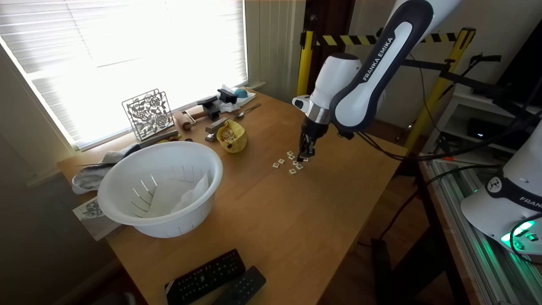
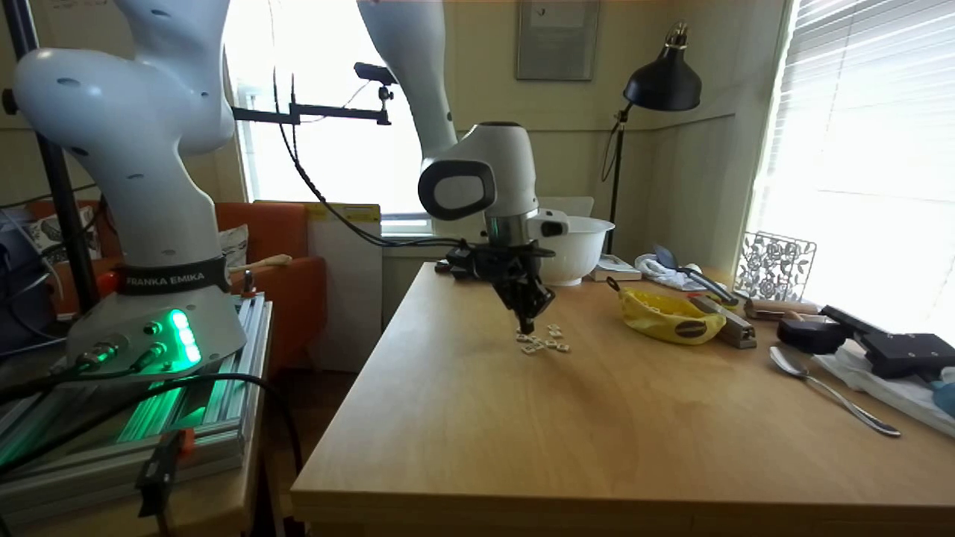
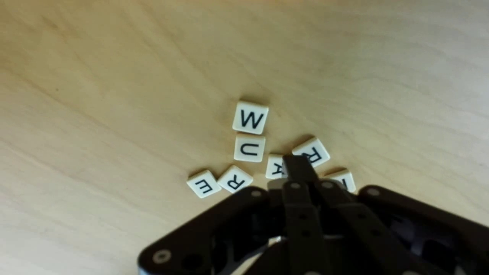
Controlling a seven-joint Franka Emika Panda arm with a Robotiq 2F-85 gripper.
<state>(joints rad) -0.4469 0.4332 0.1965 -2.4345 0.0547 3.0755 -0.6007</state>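
Fingers (image 2: pixel 527 324) near tiles (image 2: pixel 551 344), yellow pouch (image 2: pixel 665 317), lamp (image 2: pixel 662 80)

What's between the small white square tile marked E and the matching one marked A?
In the wrist view, a white square tile with a black R lies there, nearer the E tile.

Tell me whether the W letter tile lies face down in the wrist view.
No, the W letter tile lies face up, its black letter plainly showing next to the U letter tile.
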